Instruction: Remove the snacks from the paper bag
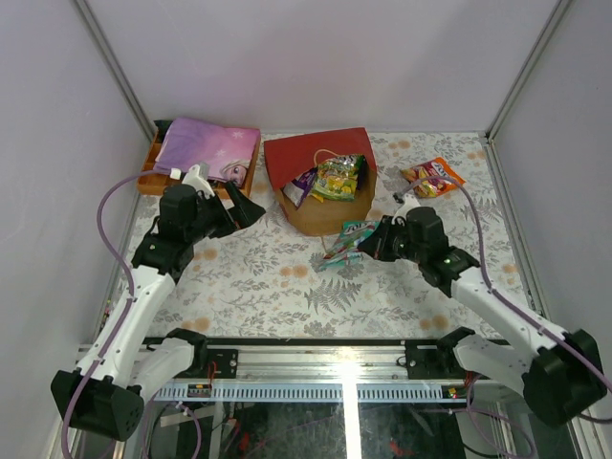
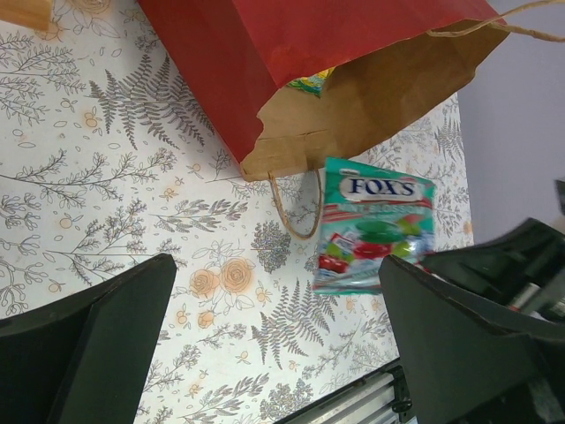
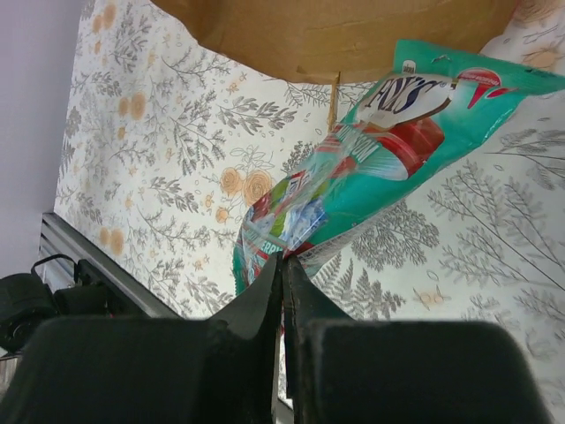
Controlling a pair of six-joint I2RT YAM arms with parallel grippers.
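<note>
Snacks [image 1: 337, 177] sit in the paper bag [image 2: 353, 97] beyond the right tool [image 3: 282, 261], which pinches a green Fox's packet [image 3: 380, 168] by its edge; swing it clear, lay it flat. Left tool [image 2: 275, 265] hangs released.

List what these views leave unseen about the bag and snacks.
Top external: snacks deeper in the paper bag, hidden by the upper packets and its walls.
Left wrist: most of the bag's inside, blocked by its red wall.
Right wrist: the green Fox's packet, cut off at the right edge.
Top external: the orange packet, print too small to read.
</note>
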